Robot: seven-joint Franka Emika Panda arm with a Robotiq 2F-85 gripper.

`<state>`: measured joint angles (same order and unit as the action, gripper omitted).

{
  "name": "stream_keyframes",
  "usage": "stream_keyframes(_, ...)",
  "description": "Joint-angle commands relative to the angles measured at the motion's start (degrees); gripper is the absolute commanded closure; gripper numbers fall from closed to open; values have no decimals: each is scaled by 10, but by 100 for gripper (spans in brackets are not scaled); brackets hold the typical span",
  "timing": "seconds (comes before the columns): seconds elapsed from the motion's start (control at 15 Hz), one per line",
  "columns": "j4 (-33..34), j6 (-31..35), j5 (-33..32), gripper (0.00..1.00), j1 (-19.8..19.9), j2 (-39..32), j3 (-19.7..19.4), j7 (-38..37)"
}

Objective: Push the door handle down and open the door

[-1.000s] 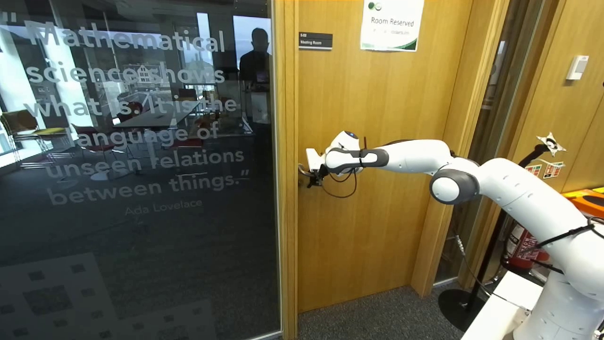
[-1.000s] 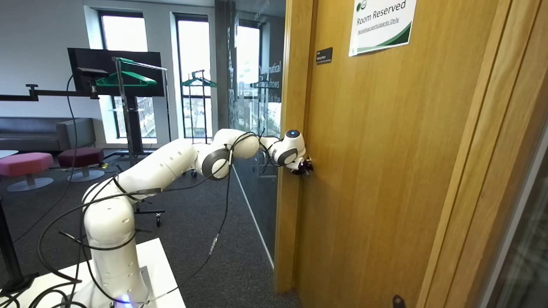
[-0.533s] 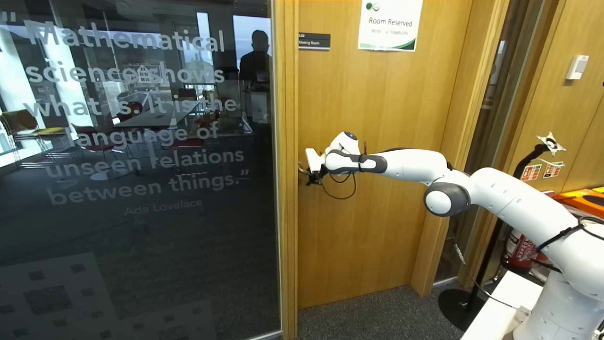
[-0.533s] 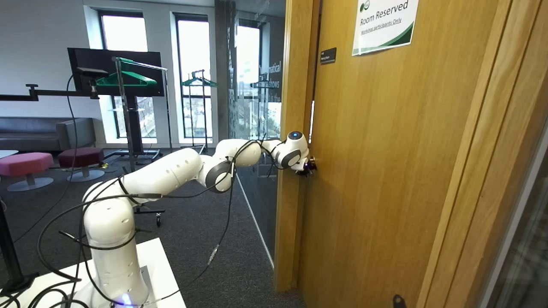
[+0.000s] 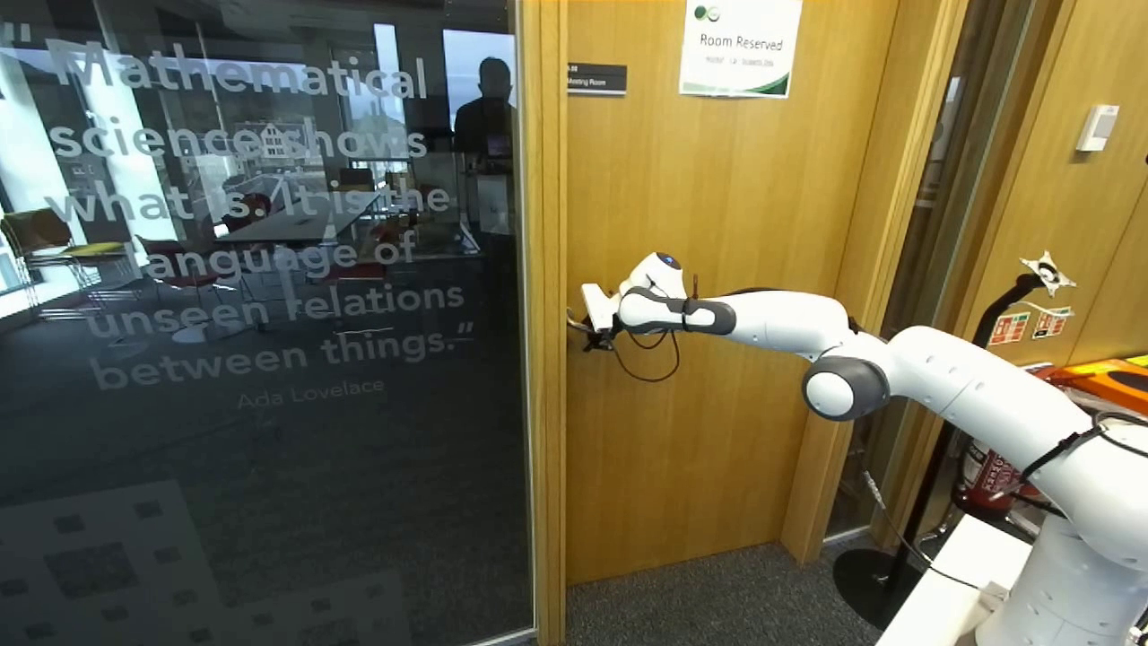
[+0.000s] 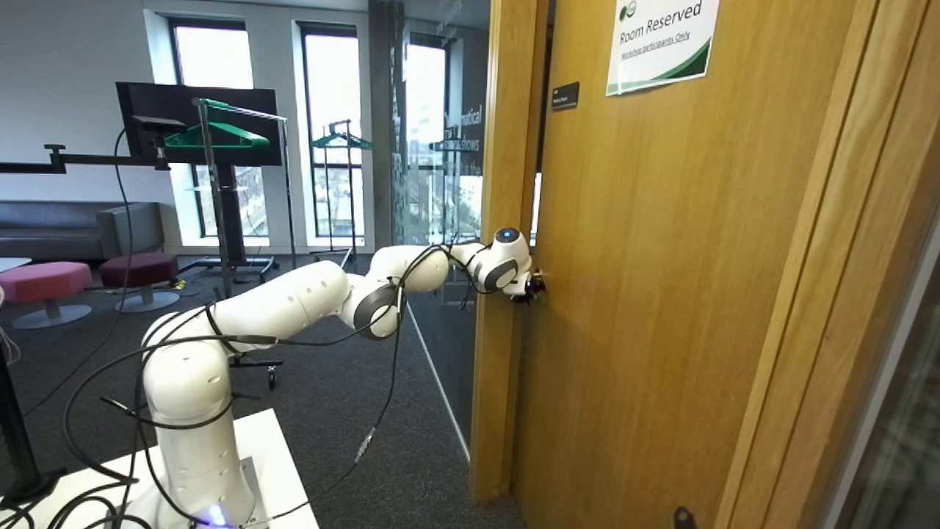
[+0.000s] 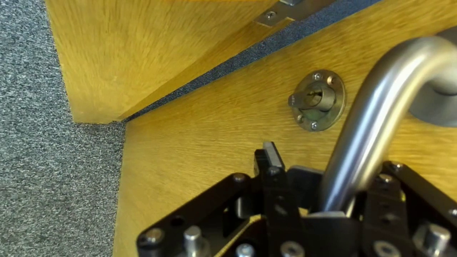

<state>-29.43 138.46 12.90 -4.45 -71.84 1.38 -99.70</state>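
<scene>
The wooden door (image 5: 717,431) also shows in an exterior view (image 6: 661,294) and the wrist view (image 7: 185,150). It stands slightly ajar, with a narrow gap along its handle-side edge. The silver door handle (image 7: 371,117) is large in the wrist view; only its curved end (image 5: 576,320) shows in an exterior view. My gripper (image 7: 330,161) is at the handle, also seen in both exterior views (image 5: 599,339) (image 6: 526,288). Its fingers are closed on the handle bar. The bar's far end is hidden among the gripper parts.
The wooden door frame (image 7: 135,50) with a metal strike plate (image 7: 271,16) is beside the gap. A round lock (image 7: 317,100) is on the door near the handle. A dark glass panel (image 5: 269,467) adjoins the frame. A black stand (image 5: 874,583) is near the robot base.
The door has swung inward a little and the gap at the frame has opened. The gripper moved slightly with it. The arm's elbow has dropped and moved toward the door.
</scene>
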Motion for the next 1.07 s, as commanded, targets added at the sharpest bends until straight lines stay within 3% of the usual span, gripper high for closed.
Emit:
stream_keyframes(0.0, 16, -15, -22, 66, -4, -24, -6, 44)
stream_keyframes(0.33, 26, -6, -77, 27, -13, -4, -18, 127)
stream_keyframes(0.4, 78, -27, -86, 20, -16, -26, -22, 143)
stream_keyframes(0.53, 95, -24, -98, 4, -18, -25, -23, 184)
stream_keyframes(0.6, 40, 3, -106, 1, -20, 10, -22, 202)
stream_keyframes(1.0, 46, 10, -121, 0, -22, 21, -22, 281)
